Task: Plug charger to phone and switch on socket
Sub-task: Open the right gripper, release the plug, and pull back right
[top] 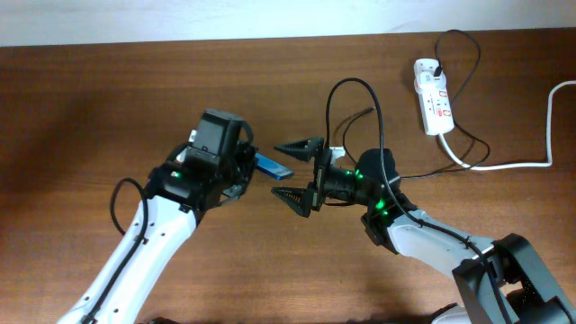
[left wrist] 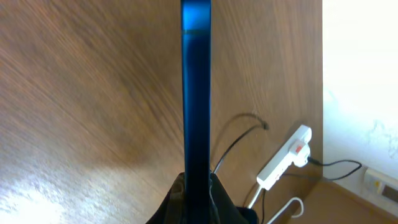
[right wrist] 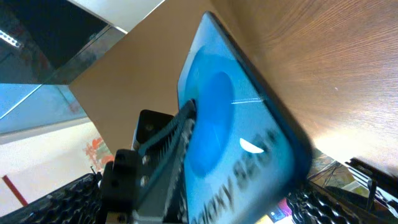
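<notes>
left gripper [top: 245,173] — clenched on a slim black-edged smartphone with blue screen [top: 272,166], held on edge over the brown wooden table [top: 90,108]. right gripper [top: 300,171] — fingers spread wide, the smartphone's free end between them. thin black charger cable [top: 358,85] loops up behind the right gripper. white oblong power strip [top: 433,97] at far right, well apart.

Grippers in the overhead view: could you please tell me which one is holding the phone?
The left gripper, clamped on the blue-screened phone; the right gripper stands wide open, facing it.
</notes>
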Controlling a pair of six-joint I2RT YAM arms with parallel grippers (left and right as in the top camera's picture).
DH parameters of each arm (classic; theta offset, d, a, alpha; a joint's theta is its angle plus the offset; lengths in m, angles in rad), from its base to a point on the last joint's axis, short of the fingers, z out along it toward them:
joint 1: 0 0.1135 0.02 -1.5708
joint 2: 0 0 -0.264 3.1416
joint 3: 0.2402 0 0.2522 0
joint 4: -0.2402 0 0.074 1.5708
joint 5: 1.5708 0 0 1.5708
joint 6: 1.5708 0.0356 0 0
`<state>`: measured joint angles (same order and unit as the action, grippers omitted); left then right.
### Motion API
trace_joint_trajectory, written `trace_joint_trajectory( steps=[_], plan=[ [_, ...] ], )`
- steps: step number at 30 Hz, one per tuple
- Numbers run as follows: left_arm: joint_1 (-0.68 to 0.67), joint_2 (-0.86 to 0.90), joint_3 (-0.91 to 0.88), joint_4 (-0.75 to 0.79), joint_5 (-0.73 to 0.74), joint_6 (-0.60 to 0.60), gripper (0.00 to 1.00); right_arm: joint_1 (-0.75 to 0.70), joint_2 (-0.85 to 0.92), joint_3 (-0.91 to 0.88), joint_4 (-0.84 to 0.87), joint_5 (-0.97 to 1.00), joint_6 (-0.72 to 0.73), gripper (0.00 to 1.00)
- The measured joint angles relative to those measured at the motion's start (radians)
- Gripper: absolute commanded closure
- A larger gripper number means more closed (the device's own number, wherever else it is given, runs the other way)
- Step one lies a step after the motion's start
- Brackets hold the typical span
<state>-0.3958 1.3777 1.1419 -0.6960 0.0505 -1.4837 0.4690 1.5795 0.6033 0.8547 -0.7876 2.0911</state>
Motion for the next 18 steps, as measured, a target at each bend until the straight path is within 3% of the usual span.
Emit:
trace_joint_trajectory(
  steps=[6, 11, 18],
  plan=[
    [0.062, 0.001, 0.000, 0.022, -0.003, 0.154, 1.00, 0.000, 0.000, 0.001, -0.131, 0.000, -0.042, 0.02],
    [0.114, 0.001, 0.000, 0.119, 0.085, 0.433, 1.00, 0.000, 0.000, 0.001, -0.166, 0.005, -0.340, 0.02],
    [0.218, -0.005, 0.000, 0.131, 0.349, 0.856, 1.00, 0.000, 0.000, 0.002, -0.395, 0.066, -0.739, 0.02]
  ],
)
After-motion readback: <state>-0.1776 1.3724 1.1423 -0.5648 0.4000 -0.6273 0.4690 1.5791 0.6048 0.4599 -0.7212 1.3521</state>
